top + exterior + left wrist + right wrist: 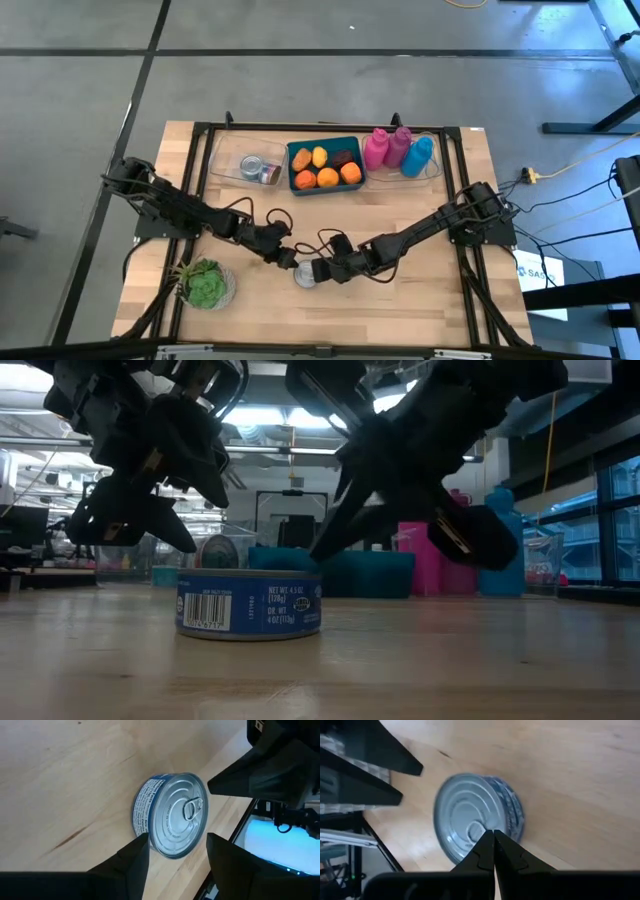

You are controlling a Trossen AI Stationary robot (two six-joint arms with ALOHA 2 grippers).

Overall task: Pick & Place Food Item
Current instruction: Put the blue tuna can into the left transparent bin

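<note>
A flat round tin can (172, 815) with a blue label and a pull-tab lid stands on its base on the wooden table (420, 300), near the front middle. My left gripper (175, 855) is open, slanting down at the can from the left; its fingers stand above and beside the can's left rim (200, 572), apart from it. My right gripper (494, 837) is shut and comes from the right. Its tips are over the can's lid (470, 815), close to the right rim. In the high view both grippers (290, 258) (318, 270) meet over the can (305, 277). My right gripper's shut fingertips (320, 557) slant down from the table's right, just at the can's top right rim (316, 572). I cannot tell whether they touch the lid. The can sits flat on the table.
At the back stand a teal tray (325, 185) of orange and brown food pieces, a clear container (225, 165) with another can, and pink and blue bottles (398, 150). A small potted plant (205, 283) sits at the front left. Black frame rails border the table.
</note>
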